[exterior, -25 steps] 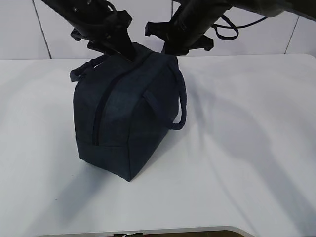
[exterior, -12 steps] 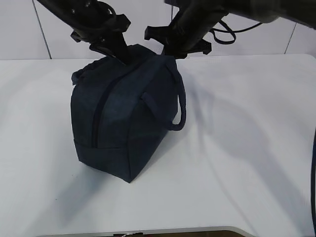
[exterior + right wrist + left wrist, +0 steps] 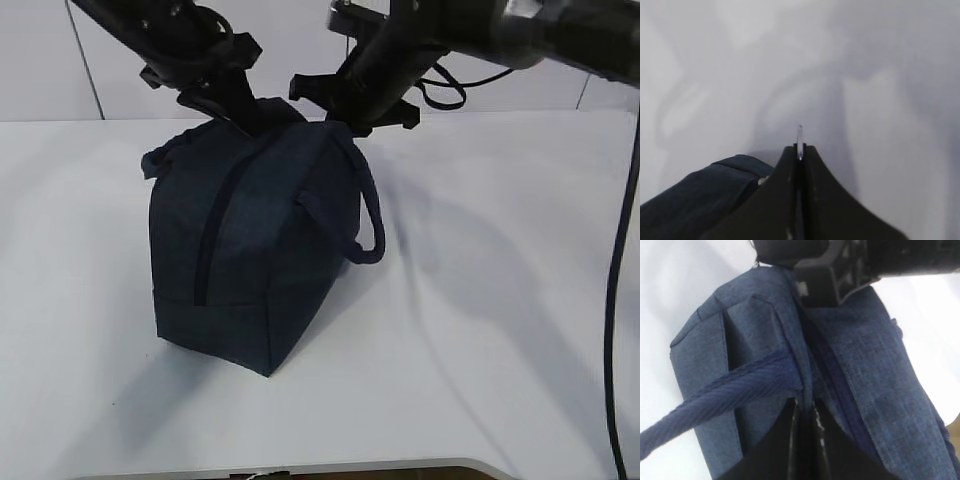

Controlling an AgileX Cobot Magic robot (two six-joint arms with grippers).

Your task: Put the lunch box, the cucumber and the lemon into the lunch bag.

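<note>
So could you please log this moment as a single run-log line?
lunch bag: upright on table, zipper closed | left gripper: shut on bag-top fabric | right gripper: shut on thin silvery piece | food items: not visible

Both arms are matte black, with angular bracketed wrists. A black cable (image 3: 612, 300) hangs at three o'clock. The finger (image 3: 785, 200) surfaces look glossy, possibly plastic.

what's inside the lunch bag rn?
Cannot tell. The lunch bag stands on the white table with its zipper closed along the visible length. Navy fabric covers the interior in every view; no box, cucumber or lemon shows anywhere.
</note>
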